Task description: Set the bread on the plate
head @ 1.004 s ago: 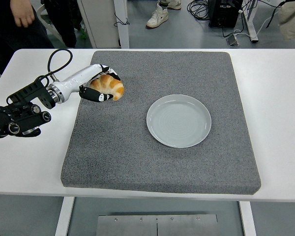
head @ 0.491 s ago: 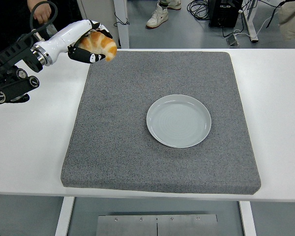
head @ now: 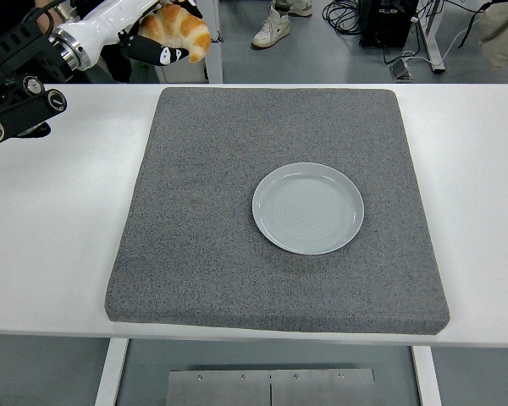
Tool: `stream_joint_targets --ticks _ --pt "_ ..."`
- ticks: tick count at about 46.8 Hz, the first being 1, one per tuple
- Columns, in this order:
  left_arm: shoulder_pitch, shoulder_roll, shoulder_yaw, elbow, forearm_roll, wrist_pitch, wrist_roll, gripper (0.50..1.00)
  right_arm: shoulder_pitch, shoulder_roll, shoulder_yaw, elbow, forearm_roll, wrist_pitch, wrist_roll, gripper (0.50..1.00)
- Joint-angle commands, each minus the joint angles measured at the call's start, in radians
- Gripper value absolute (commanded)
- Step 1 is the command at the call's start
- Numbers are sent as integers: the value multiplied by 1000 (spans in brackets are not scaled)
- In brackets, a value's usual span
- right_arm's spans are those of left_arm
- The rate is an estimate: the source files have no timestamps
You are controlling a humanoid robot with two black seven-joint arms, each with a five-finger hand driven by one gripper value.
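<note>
High at the picture's top left, the robot's left hand point(head: 157, 34), white-shelled along the back with black fingers, is raised well above the white table point(head: 51, 228) and closed around a golden-brown, crescent-shaped croissant of bread point(head: 179, 27). Black fingertips point(head: 168, 56) curl under the bread's lower side, while the white palm shell lies along its upper left; the pastry's rounded right end pokes out free past the fingers. Part of the hand's top is cut off by the picture's upper edge, so the thumb and the full wrap of the fingers are hard to make out. From the hand, a white forearm segment slopes down and left to a black, jointed arm point(head: 17, 80) with round silver-ringed fittings, which leaves the picture at the left edge. Below and to the right lies a large square grey felt-like mat point(head: 203, 254), covering most of the table's middle. On it, right of centre, sits a round pale grey-blue ceramic plate point(head: 307, 208), bare, and well apart from the held bread. Beyond the table's far edge, the floor shows a person's white sneaker point(head: 271, 30), black cables and furniture legs, all partly cropped; a person's hand point(head: 42, 7) is just visible at the top left corner behind the arm.
</note>
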State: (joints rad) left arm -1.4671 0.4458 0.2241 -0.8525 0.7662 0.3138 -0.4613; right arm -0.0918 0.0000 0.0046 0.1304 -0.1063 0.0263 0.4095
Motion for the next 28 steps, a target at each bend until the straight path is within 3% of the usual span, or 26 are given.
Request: stream_joint_targets --ticks 1,19,28 --pt "-10 -33 0 1 -1 1 3 500 0 0 0 0 -1 0 0 1000" --pt "-25 -289 0 52 -1 10 4 500 0 0 0 2 0 0 0 1000" --pt "-18 -363 4 72 1 22 3 500 0 0 0 2 0 0 0 1000"
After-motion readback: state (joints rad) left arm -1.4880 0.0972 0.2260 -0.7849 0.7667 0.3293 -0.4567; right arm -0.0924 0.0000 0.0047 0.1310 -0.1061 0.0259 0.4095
